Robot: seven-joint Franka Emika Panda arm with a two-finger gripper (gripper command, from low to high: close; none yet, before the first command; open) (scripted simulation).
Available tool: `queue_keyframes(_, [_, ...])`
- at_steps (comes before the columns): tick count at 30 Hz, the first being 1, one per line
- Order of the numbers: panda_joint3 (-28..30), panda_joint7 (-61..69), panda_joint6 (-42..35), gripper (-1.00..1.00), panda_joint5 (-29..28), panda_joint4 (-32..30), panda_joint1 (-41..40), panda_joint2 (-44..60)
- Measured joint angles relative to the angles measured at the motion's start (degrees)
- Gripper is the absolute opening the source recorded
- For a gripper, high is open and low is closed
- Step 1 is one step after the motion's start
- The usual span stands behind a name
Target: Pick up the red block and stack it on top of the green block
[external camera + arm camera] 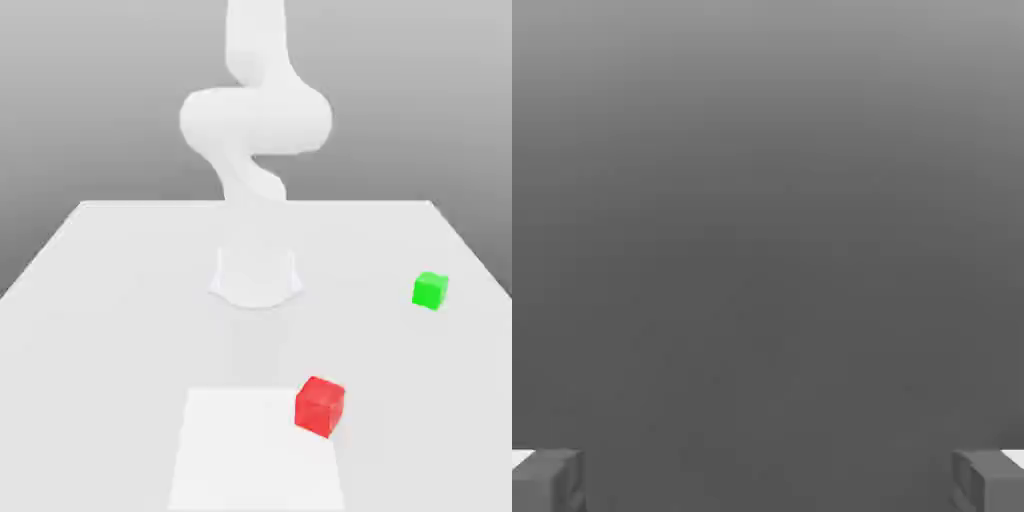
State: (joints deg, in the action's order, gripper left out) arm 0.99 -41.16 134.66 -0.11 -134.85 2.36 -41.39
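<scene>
The red block [320, 405] lies on the white table [110, 330] toward the near side, a little to the exterior view's right of the middle. Farther back, at the exterior view's right, sits the green block [430, 290], well apart from the red one. In the hand view my gripper [768, 482] is open: its two grey fingertips [552, 480] stand far apart with nothing between them, and beyond them lies plain grey background. The white arm [255, 120] rises from its base and runs up out of the picture, far above both blocks.
The arm's round base [256, 278] stands mid-table, behind the red block. A brighter white rectangle [250, 455] marks the tabletop just beside the red block. The table's far edge [256, 203] runs behind the base.
</scene>
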Motion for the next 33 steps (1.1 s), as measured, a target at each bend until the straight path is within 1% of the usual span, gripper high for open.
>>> queue_keyframes(10, [3.6,22.4,13.4,0.00,0.3,-13.8,9.8,21.2])
queue_keyframes(18, [3.6,40.3,24.3,0.00,0.1,-24.9,15.3,38.5])
queue_keyframes(24, [1.3,48.2,30.6,0.00,8.0,-24.8,15.1,47.3])
queue_keyframes(26, [0.6,49.1,32.8,0.00,9.2,-24.5,14.6,49.9])
queue_keyframes(29, [1.2,48.7,36.3,0.00,8.6,-24.1,15.1,53.7])
queue_keyframes(30, [2.0,48.5,37.4,-1.00,8.4,-24.0,15.9,54.7])
queue_keyframes(33, [2.0,48.5,37.3,-1.00,8.4,-24.0,15.9,54.7])
